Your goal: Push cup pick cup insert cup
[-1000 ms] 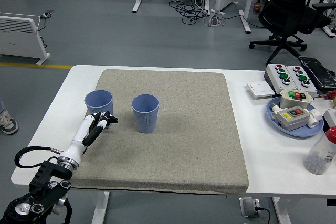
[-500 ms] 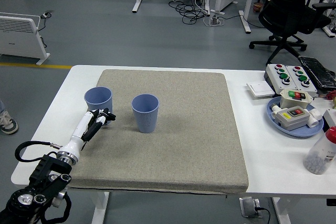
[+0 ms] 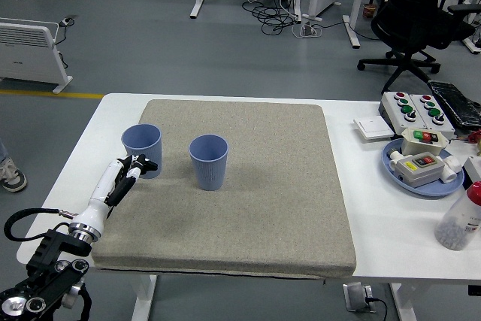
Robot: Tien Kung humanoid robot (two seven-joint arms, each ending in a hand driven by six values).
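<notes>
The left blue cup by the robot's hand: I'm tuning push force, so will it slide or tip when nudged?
The left blue cup looks thin, empty and probably light. It stands upright and tapers to a narrow base, so a high push may tip it. The grey mat looks textured, likely resisting sliding. The left hand sits high, which makes tipping likelier.

We see 2 cups on the mat (image 3: pixel 248 193), the left cup (image 3: pixel 141 148) beside the right cup (image 3: pixel 208 161), the left hand (image 3: pixel 135 166) just before the left one, and a tray (image 3: pixel 421 183) on the table (image 3: pixel 391 223) far right.
</notes>
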